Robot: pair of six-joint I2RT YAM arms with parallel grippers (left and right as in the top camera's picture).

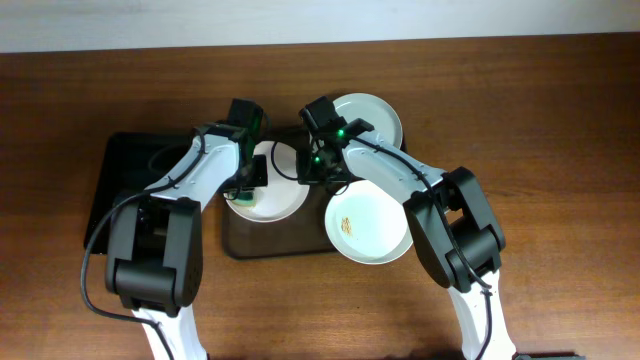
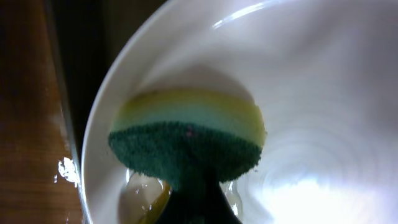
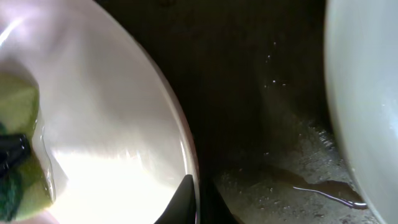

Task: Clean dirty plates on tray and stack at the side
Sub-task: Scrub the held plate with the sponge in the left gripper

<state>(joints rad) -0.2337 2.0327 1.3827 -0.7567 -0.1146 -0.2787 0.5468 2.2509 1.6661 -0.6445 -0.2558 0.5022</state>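
Note:
The brown tray [image 1: 278, 247] holds a white plate [image 1: 285, 200] at its left and a plate with orange-brown smears [image 1: 370, 228] at its front right. A third plate [image 1: 375, 115] lies at the back right. My left gripper [image 1: 247, 190] is shut on a yellow-and-green sponge [image 2: 186, 130], which is pressed into the left plate [image 2: 311, 93]. My right gripper [image 1: 318, 168] is shut on that plate's right rim [image 3: 124, 124], with one finger on each side of the rim [image 3: 196, 200]. The sponge also shows in the right wrist view [image 3: 18, 106].
A smaller black tray [image 1: 118, 175] lies left of the brown tray, under my left arm. The wet tray floor [image 3: 267, 137] and the edge of a neighbouring plate [image 3: 367, 93] show in the right wrist view. Bare wooden table [image 1: 560, 150] surrounds the trays.

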